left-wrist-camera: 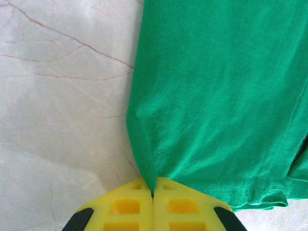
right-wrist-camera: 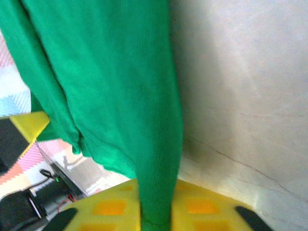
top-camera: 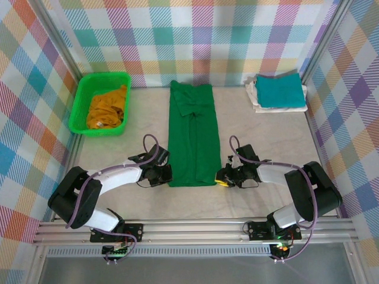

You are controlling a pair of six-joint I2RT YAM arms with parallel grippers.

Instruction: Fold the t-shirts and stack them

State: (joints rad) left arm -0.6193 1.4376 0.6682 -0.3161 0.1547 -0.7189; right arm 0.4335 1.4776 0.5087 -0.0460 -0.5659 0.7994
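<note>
The green shirt (top-camera: 190, 133) is light, limp cloth that sags and slips, so I grip the hem corners. It lies flat mid-desk, a long folded strip running twelve to six. My left hand (left-wrist-camera: 153, 188) pinches its seven o'clock corner, my right hand (right-wrist-camera: 156, 197) is closing on the five o'clock one.

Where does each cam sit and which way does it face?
Top external: above and behind the bases, looking down on the table; both arms, left end effector and right end effector at the green t-shirt hem.
Left wrist: on the left arm, facing along its yellow fingers, which pinch the hem corner.
Right wrist: on the right arm, its fingers closing on the cloth.
Shared: all three see the green t-shirt.
</note>
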